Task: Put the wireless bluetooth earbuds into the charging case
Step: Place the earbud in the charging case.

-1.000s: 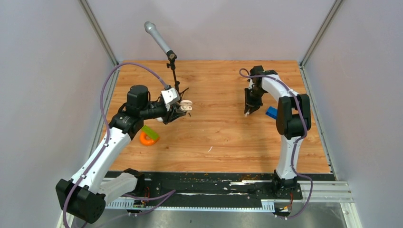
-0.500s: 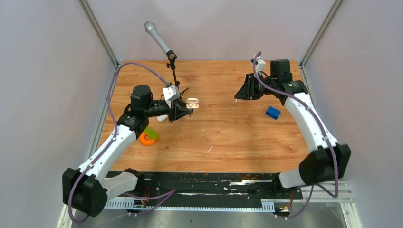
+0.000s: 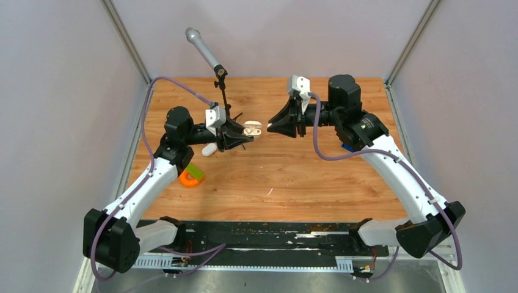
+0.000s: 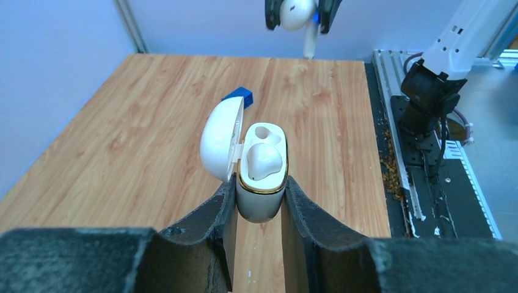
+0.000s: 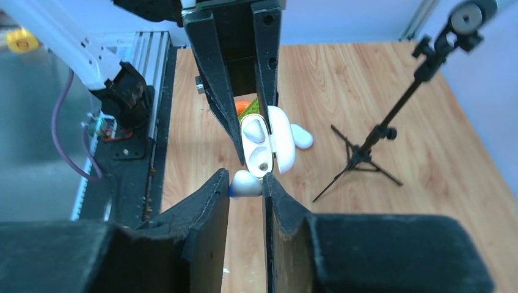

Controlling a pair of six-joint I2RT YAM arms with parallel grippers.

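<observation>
The two tools meet in the air over the far middle of the table (image 3: 305, 177). The left tool (image 4: 260, 182) pinches the lower body of the case (image 4: 218, 143), whose lid is swung open. One bud (image 4: 264, 162) sits inside and the other socket is empty. Just beside it, the right tool (image 5: 246, 183) pinches the second bud (image 4: 297, 13) by its head, stem free. Both look light, hard and slick, so I'd grip the head gently and keep the stem clear.

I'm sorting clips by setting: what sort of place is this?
Likely a lab robot test cell: a wood-grain tabletop boxed in by plain grey wall panels, with a grey microphone on a black tripod stand.
</observation>
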